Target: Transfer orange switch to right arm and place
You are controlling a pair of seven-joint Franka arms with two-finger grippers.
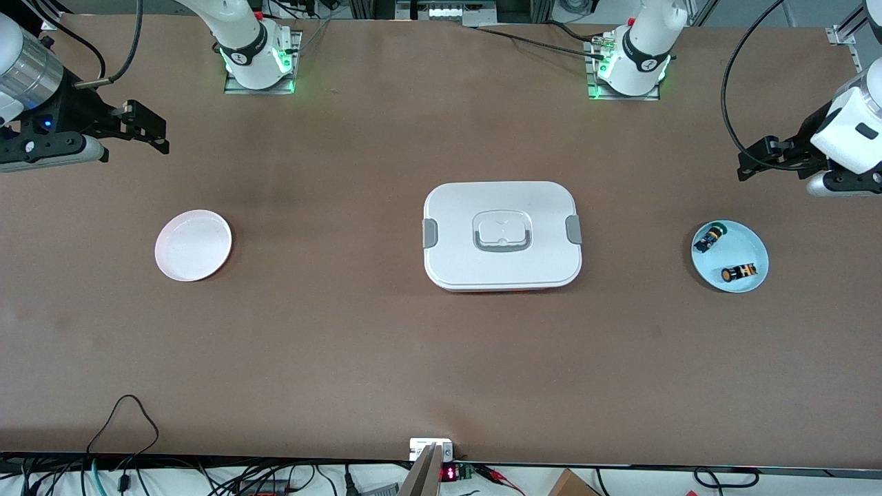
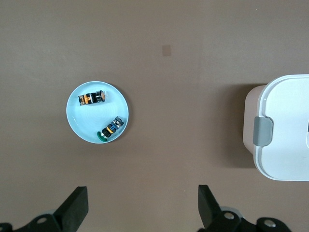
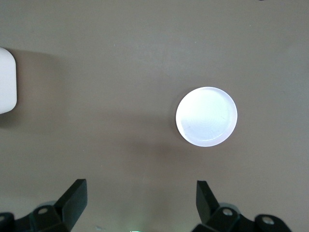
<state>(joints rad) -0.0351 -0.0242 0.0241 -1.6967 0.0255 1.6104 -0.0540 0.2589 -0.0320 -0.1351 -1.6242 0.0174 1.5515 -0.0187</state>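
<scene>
We see the orange switch (image 1: 739, 273) lying on its side in the pale blue plate (image 1: 752, 242) toward the left arm's end of the table, w/ the green switch (image 1: 710, 238) in the same plate, farther from the front camera. The two are apart, not touching. In the left wrist view the orange switch (image 2: 92, 98) and green switch (image 2: 110, 130) sit at separate edges of the blue plate (image 2: 77, 123).

The left gripper (image 1: 758, 160) hangs in the air over bare table near the blue plate, fingers spread wide w/ nothing between them; the left wrist view shows both fingertips (image 2: 76, 205) far apart. The right gripper (image 1: 148, 131) is up over bare table at the right arm's end, also wide open & empty, fingertips (image 3: 75, 195) well separated in the right wrist view.

The white plate (image 1: 193, 245) sits toward the right arm's end w/ nothing on it. A white box (image 1: 501, 235) w/ grey side clips sits mid-table, between the two plates; lid looks closed, tho we can't be sure from above.
</scene>
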